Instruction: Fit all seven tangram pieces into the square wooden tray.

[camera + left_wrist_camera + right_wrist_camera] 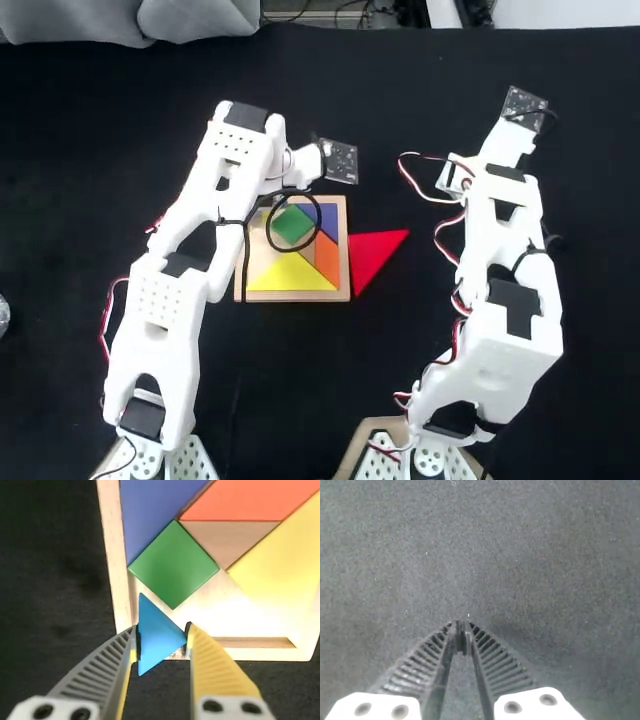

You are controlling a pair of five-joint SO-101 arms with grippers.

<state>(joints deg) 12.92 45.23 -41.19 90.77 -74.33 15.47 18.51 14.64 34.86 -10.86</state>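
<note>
pinched between the left gripper (pixel 161 636) fingers: small blue triangle (pixel 156 630), poised at the bare corner of the wooden tray (pixel 112 555). just beyond, green square (pixel 174 564), then dark blue piece (pixel 150 510), orange piece (pixel 245 500) and yellow piece (pixel 285 570) (all seated inside). just beside the tray, red triangle (pixel 372 255) on the black table (pixel 520 555). farther off, right gripper (pixel 461 630), fingers pressed together on nothing.

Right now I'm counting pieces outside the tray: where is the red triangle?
In the high view the red triangle lies on the black table beside the wooden tray, on the right arm's side.
</note>
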